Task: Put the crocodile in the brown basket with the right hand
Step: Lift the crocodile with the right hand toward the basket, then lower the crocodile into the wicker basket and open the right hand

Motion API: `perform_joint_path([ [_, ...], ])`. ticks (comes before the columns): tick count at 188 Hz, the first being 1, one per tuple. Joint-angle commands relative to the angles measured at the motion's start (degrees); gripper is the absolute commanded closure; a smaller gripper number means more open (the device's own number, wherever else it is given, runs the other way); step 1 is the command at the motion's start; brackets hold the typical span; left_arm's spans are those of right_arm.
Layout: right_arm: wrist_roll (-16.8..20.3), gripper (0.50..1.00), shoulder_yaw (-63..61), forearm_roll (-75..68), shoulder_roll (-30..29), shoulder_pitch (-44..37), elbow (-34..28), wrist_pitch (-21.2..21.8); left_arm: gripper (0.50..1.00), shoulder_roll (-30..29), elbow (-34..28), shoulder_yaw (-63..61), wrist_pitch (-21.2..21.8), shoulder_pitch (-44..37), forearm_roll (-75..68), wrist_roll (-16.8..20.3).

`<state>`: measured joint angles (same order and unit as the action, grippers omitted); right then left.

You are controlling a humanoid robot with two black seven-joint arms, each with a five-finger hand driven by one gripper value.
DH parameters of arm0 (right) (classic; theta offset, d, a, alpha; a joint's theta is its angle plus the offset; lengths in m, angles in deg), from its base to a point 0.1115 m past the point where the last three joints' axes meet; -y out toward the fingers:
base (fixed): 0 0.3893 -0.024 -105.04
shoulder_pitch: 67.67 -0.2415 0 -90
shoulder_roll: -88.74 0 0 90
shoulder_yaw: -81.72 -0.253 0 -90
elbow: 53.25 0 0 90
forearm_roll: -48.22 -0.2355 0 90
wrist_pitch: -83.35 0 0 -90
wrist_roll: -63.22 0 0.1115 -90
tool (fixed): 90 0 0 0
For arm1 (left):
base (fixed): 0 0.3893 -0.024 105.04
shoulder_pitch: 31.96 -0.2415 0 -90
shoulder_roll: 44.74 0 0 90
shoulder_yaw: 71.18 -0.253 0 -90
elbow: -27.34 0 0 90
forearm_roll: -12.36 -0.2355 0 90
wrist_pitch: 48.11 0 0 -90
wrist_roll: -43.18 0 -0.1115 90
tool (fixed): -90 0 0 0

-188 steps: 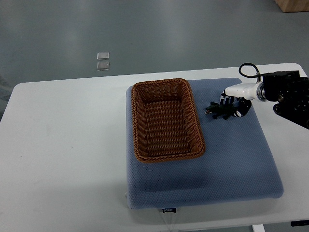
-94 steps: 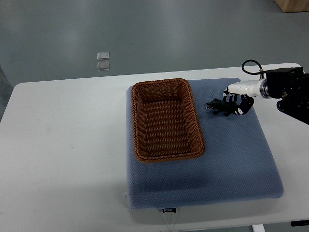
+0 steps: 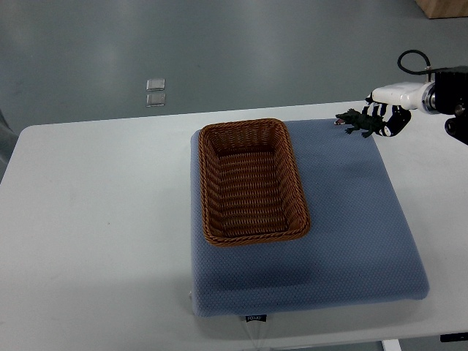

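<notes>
Crocodile (image 3: 357, 121) clamped in right hand (image 3: 389, 115) at 2 o'clock; we'd carry it level toward 9 o'clock over brown basket (image 3: 207, 183) before releasing.

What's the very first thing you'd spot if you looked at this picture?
The big brown basket, woven and empty, sits in the middle on a blue cushion. By the cushion's far right corner, the robot's right hand holds a little dark green crocodile.
</notes>
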<state>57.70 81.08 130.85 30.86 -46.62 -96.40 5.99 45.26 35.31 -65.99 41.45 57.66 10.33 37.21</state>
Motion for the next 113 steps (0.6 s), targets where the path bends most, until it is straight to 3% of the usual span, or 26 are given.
perform_joint_path([
  [1, 0.0, 1.000, -0.1, -0.2, -0.4, -2.7, -0.4, -0.9, 0.500, 0.0, -0.1, 0.0, 0.0, 0.0, 0.0, 0.0],
  [41, -0.3, 1.000, -0.3, -0.5, -5.5, -8.2, -1.1, -0.7, 0.500, 0.0, -0.1, 0.0, 0.0, -0.1, 0.0, 0.0],
  [113, -2.7, 1.000, -0.3, -1.2, -16.2, -8.5, -4.9, -0.4, 0.500, 0.0, 0.0, 0.0, 0.0, 0.0, 0.0, 0.0],
])
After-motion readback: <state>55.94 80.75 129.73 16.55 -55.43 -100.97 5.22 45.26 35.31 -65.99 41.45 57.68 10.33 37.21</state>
